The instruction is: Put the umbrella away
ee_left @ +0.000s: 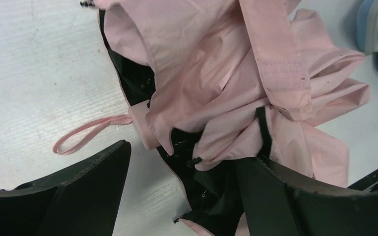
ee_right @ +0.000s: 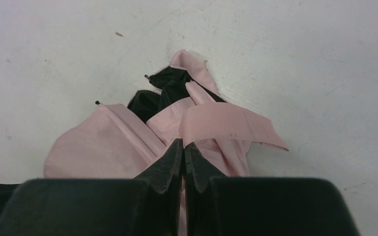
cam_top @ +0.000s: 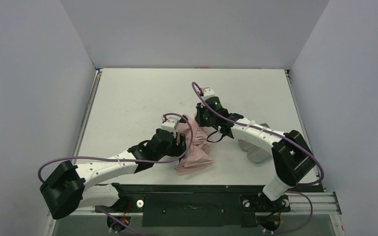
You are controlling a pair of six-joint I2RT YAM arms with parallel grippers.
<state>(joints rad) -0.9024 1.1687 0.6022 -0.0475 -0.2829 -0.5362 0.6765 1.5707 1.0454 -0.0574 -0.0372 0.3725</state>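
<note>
The umbrella [cam_top: 195, 152] lies crumpled near the table's front middle, with pale pink canopy folds over black ribs [ee_left: 216, 73]. Its pink handle [ee_left: 140, 125] and loop strap [ee_left: 86, 132] point left in the left wrist view. My left gripper [ee_left: 187, 155] is open and straddles the umbrella's lower edge. Its right finger [ee_left: 295, 196] is against the fabric, and its left finger [ee_left: 78, 187] stands apart over bare table. My right gripper [ee_right: 183, 144] is shut, pinching pink fabric by the closure strap [ee_right: 226, 125] at the umbrella's far end [cam_top: 203, 120].
A light blue rounded case [ee_left: 376, 29] lies on the table right of the umbrella, partly under the right arm [cam_top: 256, 151]. Grey walls enclose the white table [cam_top: 142, 93] on three sides. The arm bases and a black rail sit at the near edge.
</note>
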